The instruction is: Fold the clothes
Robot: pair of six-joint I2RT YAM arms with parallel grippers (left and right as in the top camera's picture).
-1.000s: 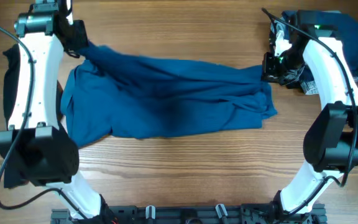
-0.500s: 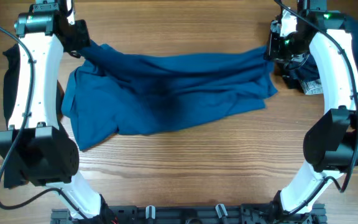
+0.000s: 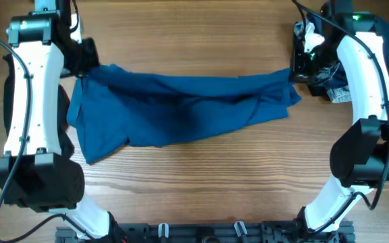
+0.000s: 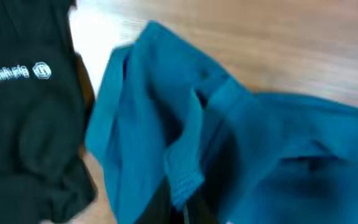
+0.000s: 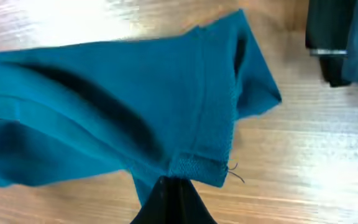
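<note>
A teal garment (image 3: 181, 108) hangs stretched across the table between my two arms, its lower left part lying on the wood. My left gripper (image 3: 90, 64) is shut on its far left corner; the left wrist view shows a ribbed hem (image 4: 185, 177) pinched between the dark fingers (image 4: 160, 205). My right gripper (image 3: 296, 71) is shut on the far right corner, where a stitched hem (image 5: 197, 168) sits at the closed fingertips (image 5: 176, 193). The cloth (image 5: 104, 106) sags in folds between the two grips.
A dark blue garment (image 3: 383, 34) is piled at the back right, behind the right arm. A black garment with white print (image 4: 23, 106) lies at the left table edge, beside the left gripper. Bare wood (image 3: 215, 182) runs along the front.
Both grippers keep their hold. The right end first rose toward the back and the front edge lifted; the left gripper has now drawn forward, so the garment hangs tauter and narrower.
</note>
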